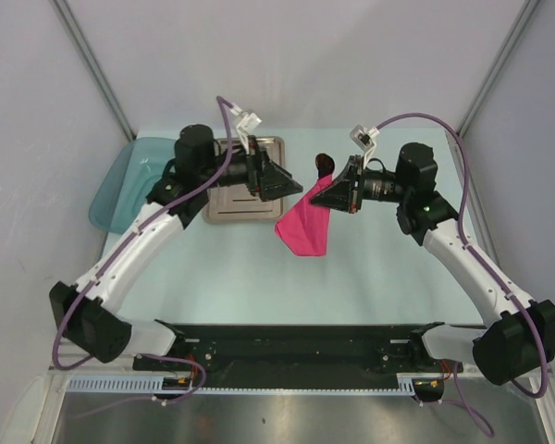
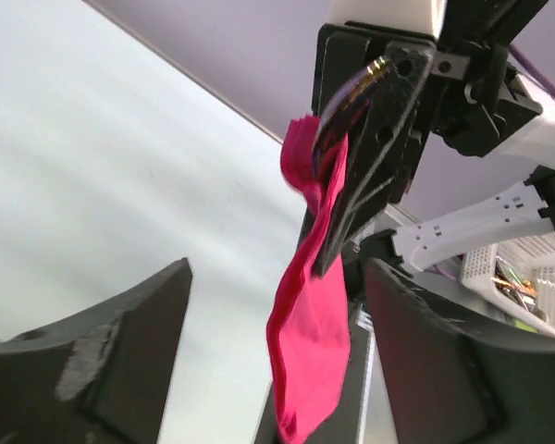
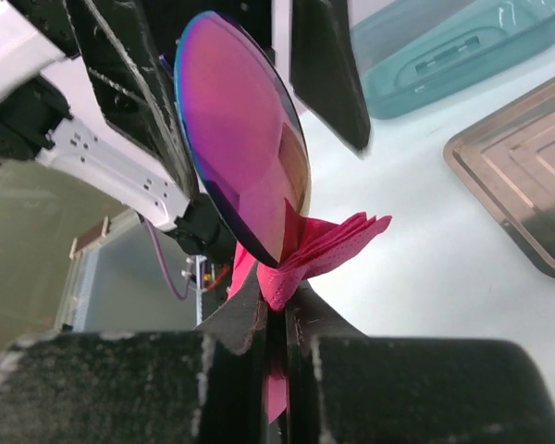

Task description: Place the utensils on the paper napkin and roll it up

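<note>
Currently, paper napkin (image 1: 305, 225): crumpled into a long magenta bundle, hanging over the middle of the desk (image 1: 213, 277), between the two grippers.
Long axis: in the top view it runs from upper right to lower left. The upper end is pinched and the loose end points downward.
Spoon (image 1: 326, 164): the dark bowl sticks out above the pinch; the handle is hidden in the folds.
Right gripper (image 1: 340, 191): clamped tight on the napkin's upper end.
Left gripper (image 1: 282, 185): fingers spread wide, just beside the bundle, holding nothing.
Surroundings: steel tray (image 1: 229, 211) beneath the left gripper; teal dish (image 1: 118, 190) at the far-left desk edge.
</note>
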Controlling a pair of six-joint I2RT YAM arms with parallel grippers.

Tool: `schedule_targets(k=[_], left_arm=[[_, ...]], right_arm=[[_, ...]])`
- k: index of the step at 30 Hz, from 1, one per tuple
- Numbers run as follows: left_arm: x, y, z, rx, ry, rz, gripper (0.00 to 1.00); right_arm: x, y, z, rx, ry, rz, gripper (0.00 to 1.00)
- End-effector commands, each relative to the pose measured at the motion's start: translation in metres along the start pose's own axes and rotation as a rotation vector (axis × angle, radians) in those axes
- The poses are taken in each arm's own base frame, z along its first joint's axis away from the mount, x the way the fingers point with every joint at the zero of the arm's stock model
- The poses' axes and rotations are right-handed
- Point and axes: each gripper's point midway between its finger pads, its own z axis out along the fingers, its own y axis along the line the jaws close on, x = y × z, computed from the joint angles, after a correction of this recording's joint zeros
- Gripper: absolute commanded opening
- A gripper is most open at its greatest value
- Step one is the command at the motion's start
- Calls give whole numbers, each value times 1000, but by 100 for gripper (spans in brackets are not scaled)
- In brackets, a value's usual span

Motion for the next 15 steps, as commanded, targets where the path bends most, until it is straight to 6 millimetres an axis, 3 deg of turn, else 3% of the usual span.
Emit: schedule_targets(k=[1,7,15], left_arm=[[8,-32,-44,46,1,185,84],[45,-21,-60,-34,42,175,87],[54,-16,-60,-60,25,122,86]], right_arm=[[-34,26,-4,-38,-97,-52,0],[-44,41,-5,-81,-137,-36,0],[-52,70,-2,-157,-155,-44,0]])
